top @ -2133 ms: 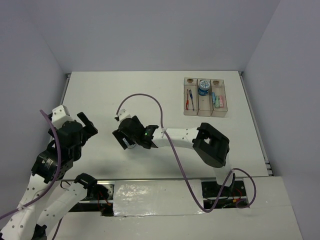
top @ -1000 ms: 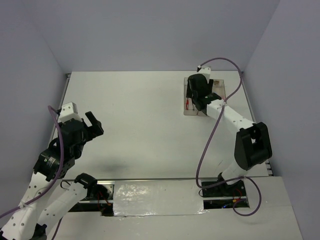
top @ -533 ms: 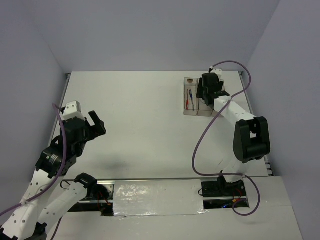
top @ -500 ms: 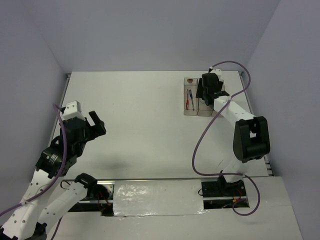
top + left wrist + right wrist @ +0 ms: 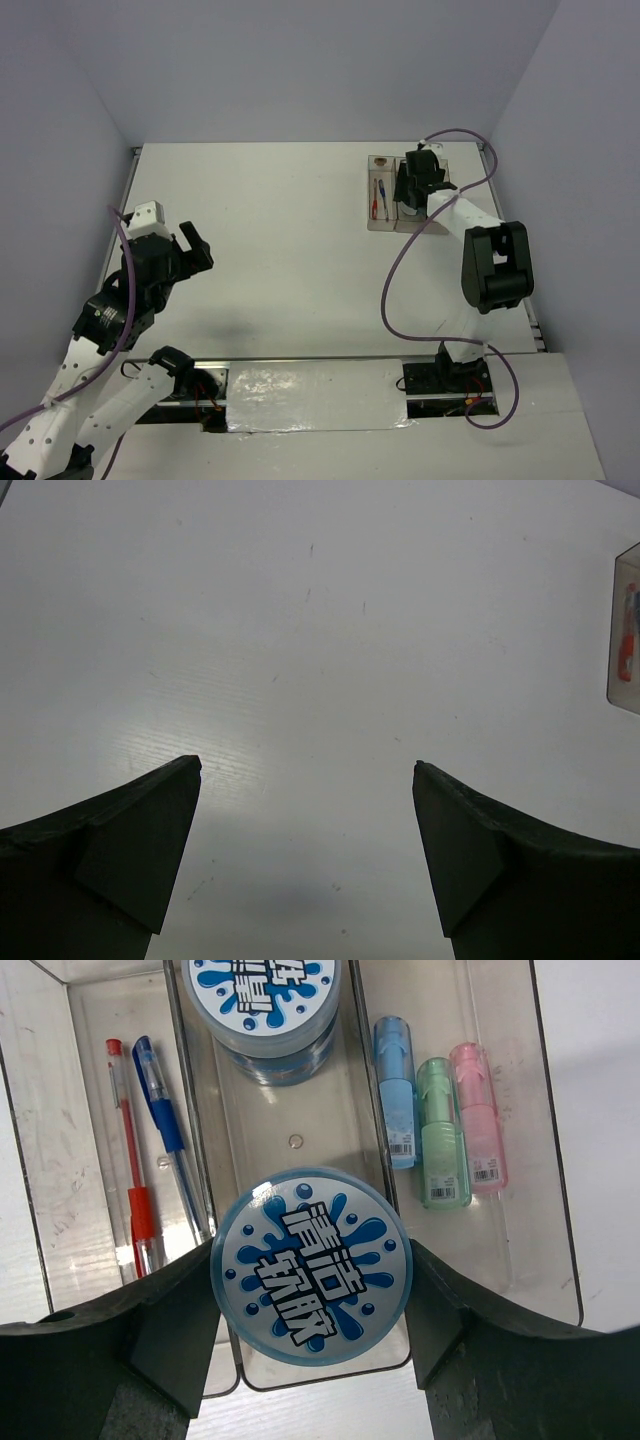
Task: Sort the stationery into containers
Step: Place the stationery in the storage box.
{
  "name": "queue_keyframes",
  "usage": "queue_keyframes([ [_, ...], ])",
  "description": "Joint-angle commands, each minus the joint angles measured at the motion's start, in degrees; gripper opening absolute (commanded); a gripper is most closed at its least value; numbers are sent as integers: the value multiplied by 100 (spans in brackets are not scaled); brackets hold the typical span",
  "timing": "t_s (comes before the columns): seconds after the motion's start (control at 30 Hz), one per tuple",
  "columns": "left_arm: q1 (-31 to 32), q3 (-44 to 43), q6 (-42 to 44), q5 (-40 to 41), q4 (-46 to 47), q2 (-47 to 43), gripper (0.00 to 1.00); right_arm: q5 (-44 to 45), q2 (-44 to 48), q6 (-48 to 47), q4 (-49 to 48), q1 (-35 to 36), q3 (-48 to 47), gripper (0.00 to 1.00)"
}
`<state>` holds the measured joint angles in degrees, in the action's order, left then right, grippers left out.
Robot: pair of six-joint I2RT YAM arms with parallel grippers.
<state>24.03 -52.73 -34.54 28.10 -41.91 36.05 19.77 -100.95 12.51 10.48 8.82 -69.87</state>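
Observation:
My right gripper [image 5: 311, 1246] is shut on a round blue-white jar, holding it over the near end of the middle compartment of the clear tray [image 5: 505, 1252]. A second jar stands at that compartment's far end. A red pen [image 5: 135, 1190] and a dark blue pen [image 5: 165, 1125] lie in the left compartment. Blue [image 5: 393, 1090], green [image 5: 438, 1130] and pink [image 5: 477, 1115] markers lie in the right one. In the top view the right gripper [image 5: 413, 188] covers part of the tray [image 5: 385, 224]. My left gripper [image 5: 190, 250] is open and empty.
The left gripper [image 5: 307, 765] hangs over bare white table at the left side, far from the tray, whose corner shows at the right edge of the left wrist view [image 5: 628, 630]. The tray stands near the table's back right corner. Purple cables loop from both arms.
My right arm carried the jar from the table's middle out to the tray and has settled over its middle compartment. My left gripper has shifted slightly.

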Motion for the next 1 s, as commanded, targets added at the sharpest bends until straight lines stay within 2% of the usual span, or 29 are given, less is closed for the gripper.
queue_keyframes([
  [0.0,-30,35,106,-85,245,25,99,220,22,-82,-169,-73,-229,0],
  [0.43,-30,35,123,-111,271,69,99,-24,-127,-223,33,-205,-458,0],
  [0.57,-30,35,132,-138,271,95,99,-184,-136,-179,16,-205,-458,15],
  [0.67,-30,43,132,-138,271,86,99,-210,-171,-196,24,-223,-502,18],
  [0.77,-30,35,132,-147,280,86,99,-228,-224,-214,68,-223,-581,29],
  [0.8,-30,43,141,-164,289,95,99,-228,-232,-214,77,-231,-598,41],
  [0.93,-30,52,176,-217,306,95,99,-325,-189,-223,94,-223,-660,71],
  [0.97,-30,52,176,-226,315,86,99,-325,-171,-223,129,-223,-677,99],
])
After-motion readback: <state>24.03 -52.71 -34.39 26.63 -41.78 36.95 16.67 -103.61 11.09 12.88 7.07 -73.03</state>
